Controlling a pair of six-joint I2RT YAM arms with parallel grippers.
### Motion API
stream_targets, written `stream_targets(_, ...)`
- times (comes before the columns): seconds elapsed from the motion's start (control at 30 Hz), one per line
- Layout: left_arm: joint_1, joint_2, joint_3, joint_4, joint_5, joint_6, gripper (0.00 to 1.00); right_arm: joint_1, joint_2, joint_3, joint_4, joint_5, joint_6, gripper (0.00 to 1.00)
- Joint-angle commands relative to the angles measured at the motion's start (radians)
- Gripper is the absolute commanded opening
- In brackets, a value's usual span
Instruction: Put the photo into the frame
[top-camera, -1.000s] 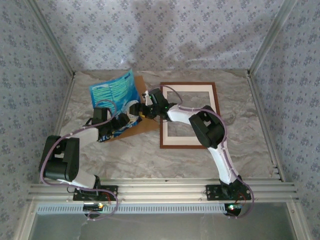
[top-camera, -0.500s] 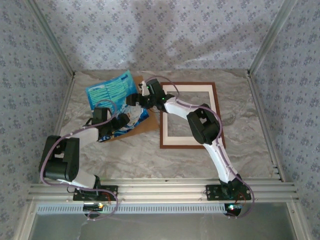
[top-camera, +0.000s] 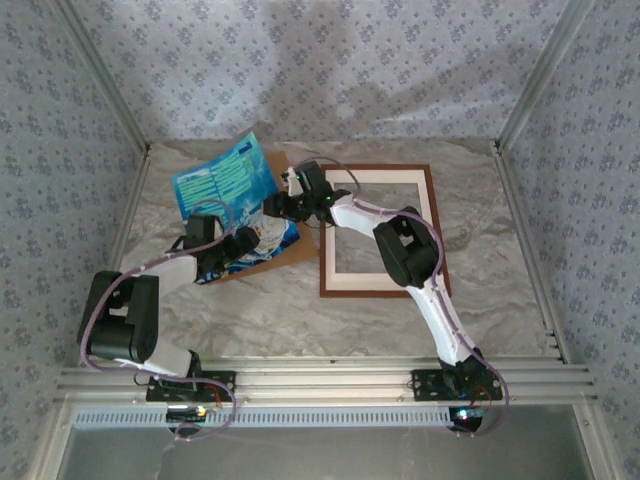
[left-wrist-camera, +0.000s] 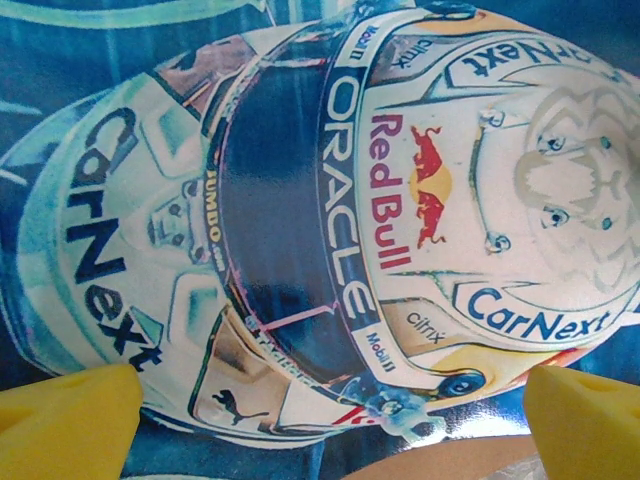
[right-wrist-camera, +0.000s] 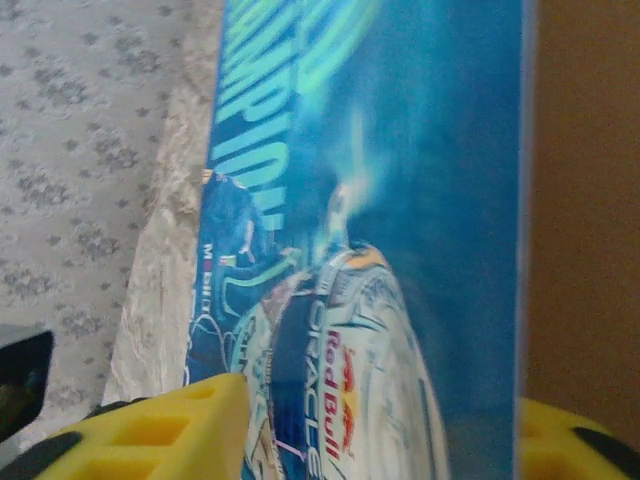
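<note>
The photo (top-camera: 225, 188), a blue-teal print with a white helmet, lies at the left on a brown backing board (top-camera: 292, 250), its far corner lifted. The reddish-brown frame (top-camera: 435, 230) lies flat to its right. My left gripper (top-camera: 248, 242) hovers over the photo's near part. Its yellow fingertips (left-wrist-camera: 65, 425) stand wide apart above the helmet picture (left-wrist-camera: 400, 200), so it is open and holds nothing. My right gripper (top-camera: 275, 205) sits at the photo's right edge. One of its fingers (right-wrist-camera: 150, 430) is over the photo (right-wrist-camera: 380, 200), the other is over the board (right-wrist-camera: 585, 200), and a gap still separates them.
A cream cardboard mat (top-camera: 345, 280) lies inside the frame. Patterned walls and metal posts close in the marbled table (top-camera: 480, 290) on three sides. The right arm reaches across the frame's upper left corner.
My right gripper has moved slightly farther back at the photo's right edge, and its jaws have narrowed. The photo has shifted slightly. The left arm has stayed put.
</note>
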Motion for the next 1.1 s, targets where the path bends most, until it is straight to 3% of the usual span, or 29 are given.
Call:
stream_targets(0.0, -0.002, 0.009, -0.009, -0.123, 0.006, 0.009, 0.99, -0.021, -0.084, -0.054, -0.026, 0.019, 0.001, 0.32)
stream_targets(0.2, -0.002, -0.04, 0.016, -0.159, 0.003, 0.01, 0.99, -0.036, -0.166, -0.135, -0.022, 0.023, 0.007, 0.04)
stream_targets(0.47, -0.049, -0.165, 0.122, -0.3, -0.015, 0.084, 0.99, -0.068, -0.346, -0.306, -0.027, 0.039, 0.007, 0.0)
stream_targets(0.77, -0.419, -0.246, 0.21, -0.368, -0.392, 0.321, 0.99, -0.122, -0.556, -0.513, -0.092, 0.132, 0.056, 0.0)
stream_targets(1.07, -0.726, -0.123, 0.247, -0.309, -0.581, 0.478, 0.98, -0.133, -0.592, -0.559, -0.134, 0.164, 0.091, 0.0)
